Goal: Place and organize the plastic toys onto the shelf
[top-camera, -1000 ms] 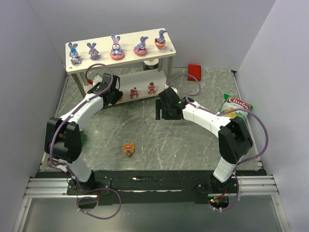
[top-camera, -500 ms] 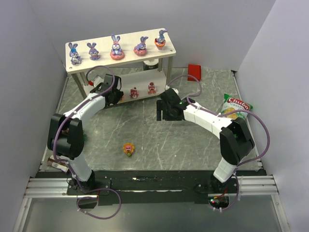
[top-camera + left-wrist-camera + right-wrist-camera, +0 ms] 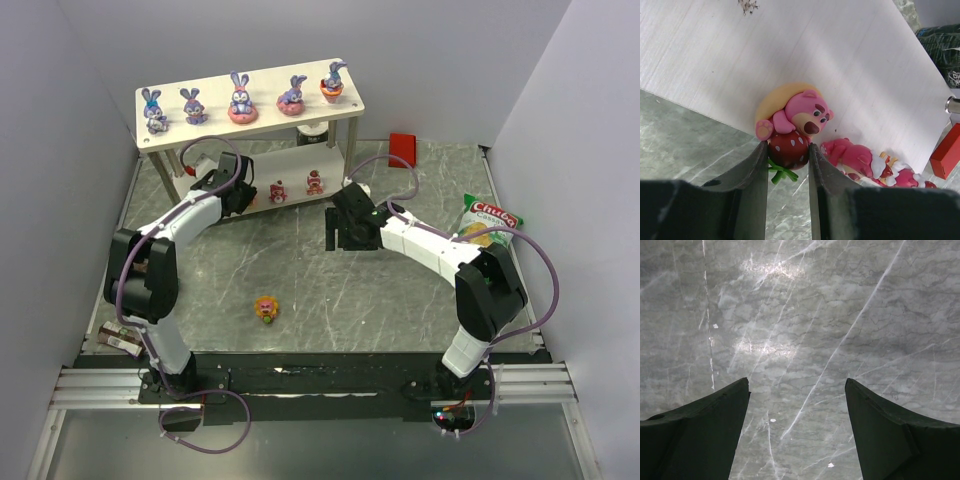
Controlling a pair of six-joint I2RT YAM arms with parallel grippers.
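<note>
item: my left gripper (image 3: pixel 788 146), moved shelfward this past second, clamps the pink bear-and-strawberry toy (image 3: pixel 792 122) at the lower front edge of the shelf (image 3: pixel 790 45), so i judge release is near; right gripper (image 3: pixel 797 390) gapes over the table (image 3: pixel 800 315).

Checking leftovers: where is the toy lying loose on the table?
In the top view, the orange-pink toy lies alone near the table front edge, left of centre.
</note>
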